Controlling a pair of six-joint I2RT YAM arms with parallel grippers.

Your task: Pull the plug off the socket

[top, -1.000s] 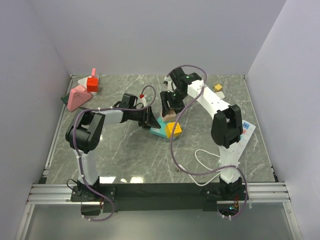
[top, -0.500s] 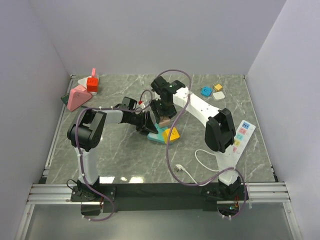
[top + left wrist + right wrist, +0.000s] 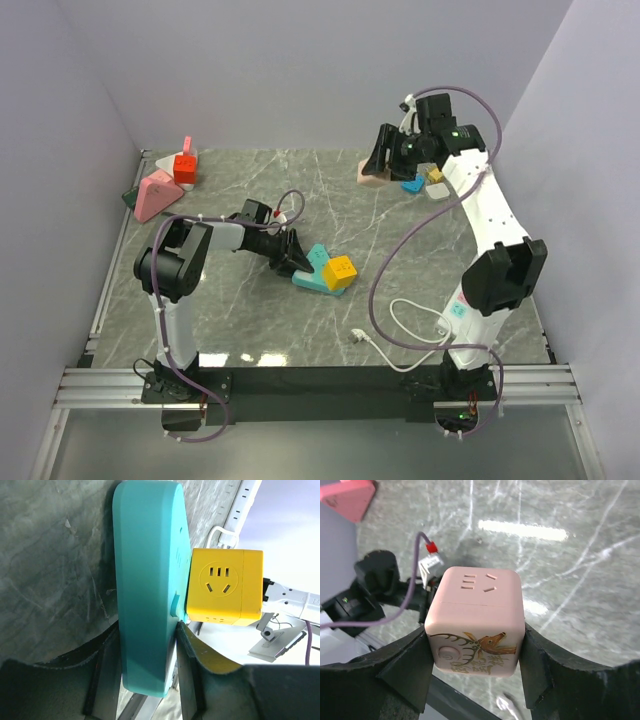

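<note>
Left gripper [image 3: 288, 256] is clamped across 1 end of the flat teal plastic socket block [image 3: 311, 276], which lies near the centre of the grey marble-pattern table [image 3: 230, 320] with 1 yellow cube adapter [image 3: 340, 271] plugged into it. Right gripper [image 3: 380, 165], at the table's far right, is closed on the pink cube plug with a deer print [image 3: 477, 615]. That plug is held off the surface, well apart from the socket block.

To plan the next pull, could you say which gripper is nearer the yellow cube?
Left: the left gripper clamps the teal socket bearing the yellow cube; the right gripper holds a pink cube far behind.
</note>
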